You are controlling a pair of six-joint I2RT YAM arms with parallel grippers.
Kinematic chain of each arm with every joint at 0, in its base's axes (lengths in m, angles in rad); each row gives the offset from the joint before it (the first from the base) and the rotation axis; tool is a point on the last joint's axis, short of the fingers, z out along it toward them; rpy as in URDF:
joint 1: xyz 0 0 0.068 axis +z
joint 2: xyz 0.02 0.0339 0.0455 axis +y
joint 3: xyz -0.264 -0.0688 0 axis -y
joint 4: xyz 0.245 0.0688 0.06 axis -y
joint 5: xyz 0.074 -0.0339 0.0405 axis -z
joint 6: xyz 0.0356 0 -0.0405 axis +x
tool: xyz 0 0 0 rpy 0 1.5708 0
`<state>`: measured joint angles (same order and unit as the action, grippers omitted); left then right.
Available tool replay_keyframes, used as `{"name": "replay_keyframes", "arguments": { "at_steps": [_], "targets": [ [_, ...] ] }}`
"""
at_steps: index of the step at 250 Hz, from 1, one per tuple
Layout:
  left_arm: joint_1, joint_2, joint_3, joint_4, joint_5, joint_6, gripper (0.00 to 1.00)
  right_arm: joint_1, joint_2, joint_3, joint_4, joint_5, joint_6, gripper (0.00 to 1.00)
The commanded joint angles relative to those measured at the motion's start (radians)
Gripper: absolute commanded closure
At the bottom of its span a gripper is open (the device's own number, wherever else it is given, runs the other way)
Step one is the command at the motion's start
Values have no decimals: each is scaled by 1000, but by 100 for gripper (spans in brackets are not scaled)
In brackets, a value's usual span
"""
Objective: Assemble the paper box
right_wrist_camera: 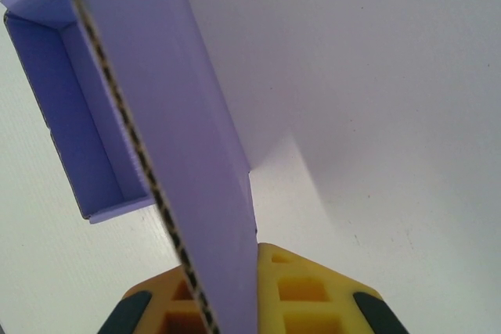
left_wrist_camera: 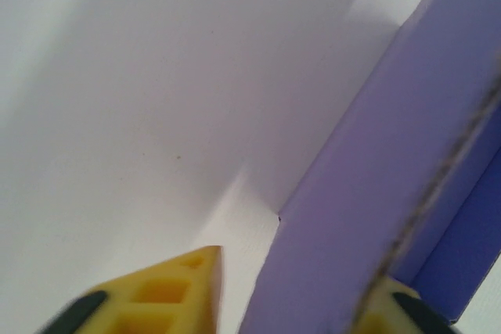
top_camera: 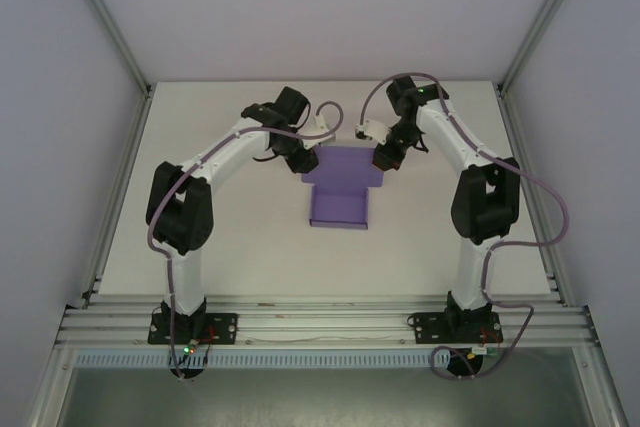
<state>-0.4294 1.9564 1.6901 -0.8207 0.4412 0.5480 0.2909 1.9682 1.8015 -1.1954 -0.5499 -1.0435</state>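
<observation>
I see a robotics lab test cell: a plain white bench (top_camera: pixel 250 257) boxed in by blank white wall panels (top_camera: pixel 60 97) and silver aluminium frame posts (top_camera: pixel 105 27), with white-and-black left arm (top_camera: pixel 215 162) and right arm (top_camera: pixel 460 157) bolted to a slotted metal rail (top_camera: pixel 320 325).

**Quick rundown of our three camera angles**

Our top cam sits high behind the arm bases and looks down and forward, far enough back to take in the whole table (top_camera: pixel 250 247). The left wrist cam rides right behind the left gripper (left_wrist_camera: pixel 297 291), looking out past its yellow fingers (left_wrist_camera: pixel 168 295), up a bit above the tabletop. Same deal on the right wrist, staring out along the right gripper (right_wrist_camera: pixel 227 291). What all three share is the box (top_camera: pixel 340 197). We get it small and mid-table from above, and as a big purple wall from either wrist.
</observation>
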Motion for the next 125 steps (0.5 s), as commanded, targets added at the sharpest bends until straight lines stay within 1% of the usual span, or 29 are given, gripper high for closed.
{"name": "replay_keyframes", "arguments": {
  "at_steps": [1, 25, 56, 76, 101, 117, 125],
  "targets": [
    [6, -41, -17, -33, -30, 7, 81, -6, -36, -15, 11, 6, 14, 95],
    [6, -42, -21, -35, -36, 3, 82, -6, -47, -27, 34, 6, 26, 96],
    [6, -42, -24, -15, -54, -36, 100, -5, -61, -44, 83, 25, 90, 100],
    [5, -73, -23, 6, -76, -82, 100, -2, -77, -53, 127, 52, 179, 100],
    [3, -90, -39, 70, -122, -175, 100, 8, -117, -95, 222, 123, 309, 100],
    [-3, -101, -47, 108, -169, -256, 100, 15, -146, -128, 306, 181, 432, 100],
    [-7, -109, -55, 135, -192, -302, 100, 20, -159, -137, 346, 213, 523, 100]
  ]
}}
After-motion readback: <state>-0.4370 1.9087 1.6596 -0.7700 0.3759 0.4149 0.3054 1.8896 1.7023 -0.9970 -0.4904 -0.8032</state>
